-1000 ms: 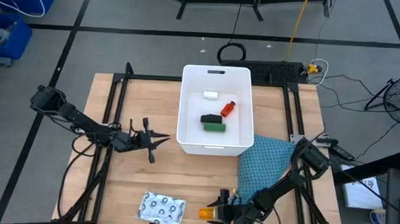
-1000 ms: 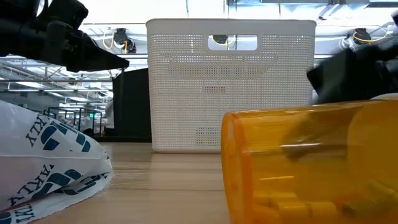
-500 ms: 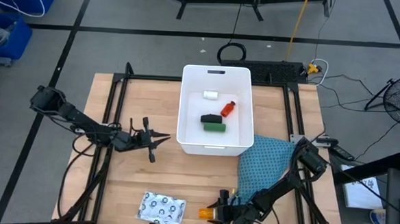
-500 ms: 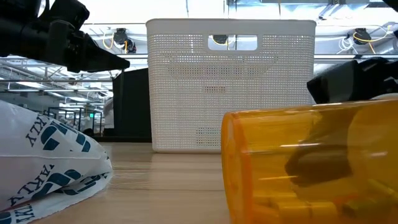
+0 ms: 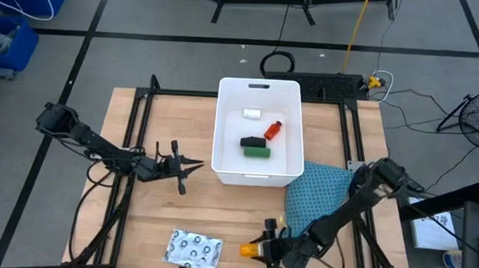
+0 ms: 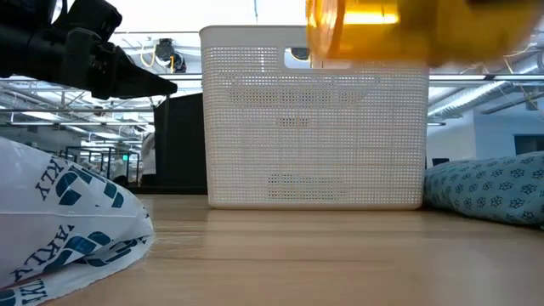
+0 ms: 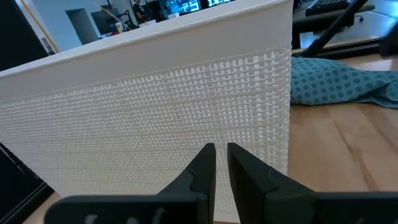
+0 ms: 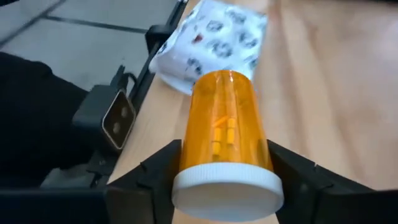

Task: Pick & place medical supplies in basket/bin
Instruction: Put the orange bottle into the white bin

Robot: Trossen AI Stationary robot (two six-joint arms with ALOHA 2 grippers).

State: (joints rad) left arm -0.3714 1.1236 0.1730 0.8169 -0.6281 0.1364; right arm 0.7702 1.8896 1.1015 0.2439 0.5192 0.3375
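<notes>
The orange vial (image 8: pixel 222 134) with a white cap is held by my right gripper (image 8: pixel 225 163) near the table's front edge; it also shows in the high view (image 5: pixel 250 250) and at the top of the low view (image 6: pixel 361 17). The white basket (image 5: pixel 254 177) holds the small white piece (image 5: pixel 251 113), the red bottle (image 5: pixel 273 130), the black block (image 5: pixel 253 141) and the green block (image 5: pixel 256 151). The silvery packet (image 5: pixel 192 250) lies flat at the front left. My left gripper (image 5: pixel 195 169) is shut and empty, left of the basket, facing its wall (image 7: pixel 155 106). My right gripper pinches the vial's round sides at its cap end (image 8: pixel 193 163) between the two fingers (image 8: pixel 152 169). It comes level from the table's right, and the vial lies along the fingers with its cap toward the wrist. The vial is level and lifted clear of the table.
The teal patterned cloth (image 5: pixel 318 194) lies bunched at the right of the basket, under my right arm. Bare wood lies between the packet and the basket (image 5: pixel 219 211). The table's front edge is close to the vial.
My right gripper has gone up with the orange vial, which has risen from the tabletop and now hangs level above it. My left arm has kept still.
</notes>
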